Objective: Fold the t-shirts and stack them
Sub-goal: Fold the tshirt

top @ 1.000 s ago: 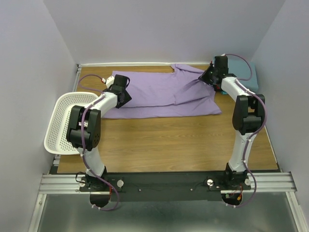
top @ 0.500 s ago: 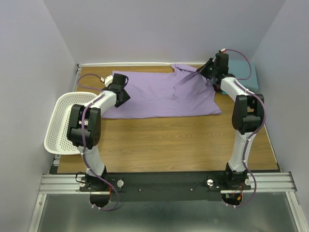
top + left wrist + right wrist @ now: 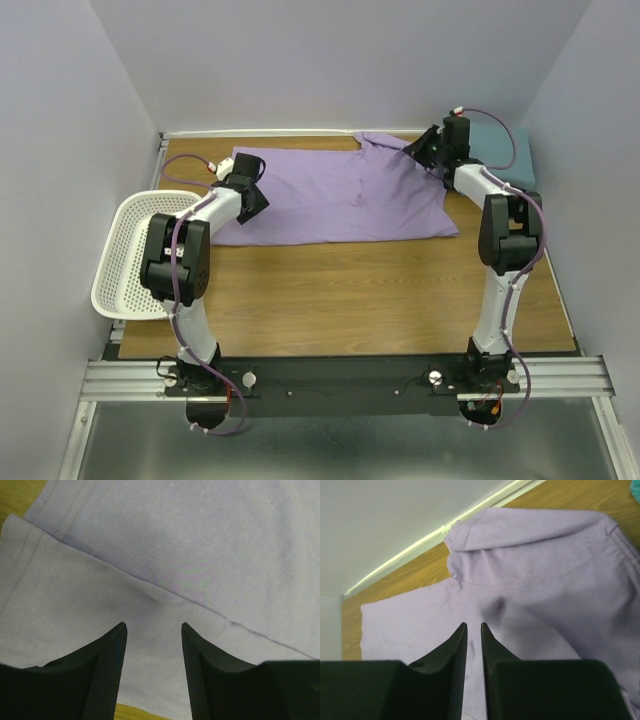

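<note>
A wooden worktop (image 3: 350, 290) is carrying a large lavender t-shirt (image 3: 340, 195), which is lying spread out, wide and fairly flat. A white basket (image 3: 110, 270) is sitting just off the lavender shirt's left end. A folded teal t-shirt (image 3: 508, 148) is lying just past the lavender shirt's right far corner.

The step in hand appears to be the folding of the lavender shirt, which is looking only partly done: one layer is already lying over another along a folded-over edge (image 3: 165, 597), but the cloth is not yet forming a compact rectangle. The next move is probably calling for both arms to pinch matching edges at either end of this shirt and carry them across together, keeping the cloth even.

The left gripper (image 3: 152, 627) is hovering low over the lavender shirt's left end with its jaws standing wide apart, holding nothing. The right gripper (image 3: 474, 626) is hanging above the shirt's right far corner, its jaws parted by only a thin slit, with no cloth showing between them.
</note>
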